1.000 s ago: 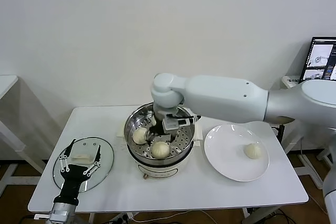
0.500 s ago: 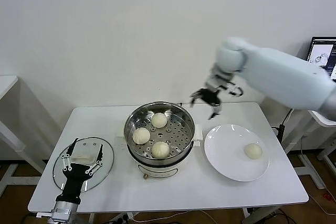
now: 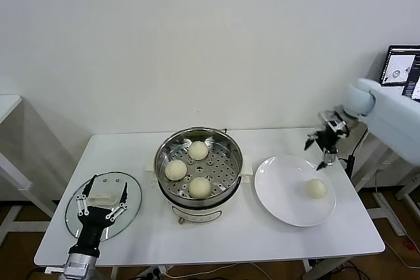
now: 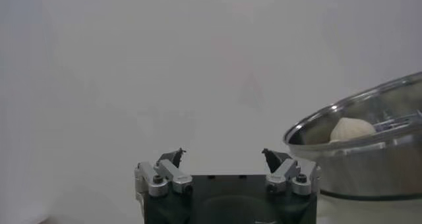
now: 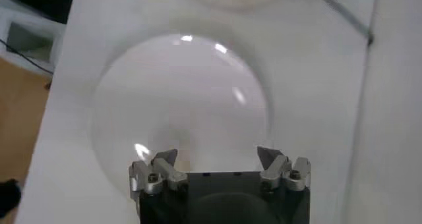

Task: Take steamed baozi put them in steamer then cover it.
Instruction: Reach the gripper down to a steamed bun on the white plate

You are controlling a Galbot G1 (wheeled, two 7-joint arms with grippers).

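Observation:
The steel steamer (image 3: 199, 181) stands mid-table with three cream baozi on its perforated tray, at the back (image 3: 199, 150), the left (image 3: 176, 170) and the front (image 3: 200, 187). A fourth baozi (image 3: 317, 189) lies on the white plate (image 3: 282, 195) to the right. My right gripper (image 3: 319, 149) is open and empty, above the plate's far right edge, a little up from that baozi. The right wrist view shows the plate (image 5: 181, 107) below its open gripper (image 5: 217, 155). The glass cover (image 3: 131, 195) lies flat at the table's left. My left gripper (image 3: 101, 202) is open, held level high above the table's left side. The left wrist view shows the steamer (image 4: 369, 153) with one baozi (image 4: 351, 129).
The white table (image 3: 216, 240) has bare surface along its front edge. A monitor (image 3: 401, 73) stands at the far right, behind my right arm. A white wall is close behind the table.
My right gripper left the steamer empty, leaving a third baozi inside, and swung up and right across to the plate's far side. The left gripper stayed still.

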